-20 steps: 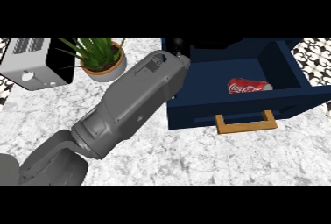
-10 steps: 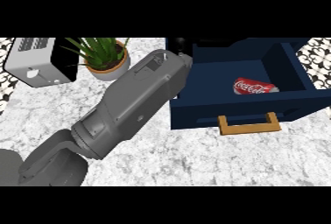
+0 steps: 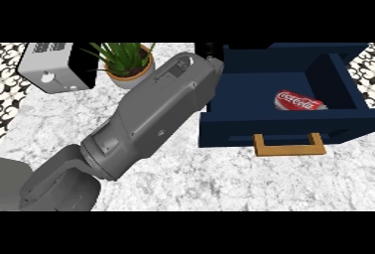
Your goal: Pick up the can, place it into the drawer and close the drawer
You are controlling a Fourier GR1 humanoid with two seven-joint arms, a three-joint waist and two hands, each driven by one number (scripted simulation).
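We see the red can lying on its side inside the open, boxy blue drawer with its wooden handle, while our smooth grey forearm crosses the marbled counter, its hand's grip impossible to tell.

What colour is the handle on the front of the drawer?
The handle is light brown, like wood, against the dark blue drawer; the head view shows it.

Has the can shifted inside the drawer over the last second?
Yes. The can has rolled and turned a little against the drawer's front wall, just above the handle; the view shifted too.
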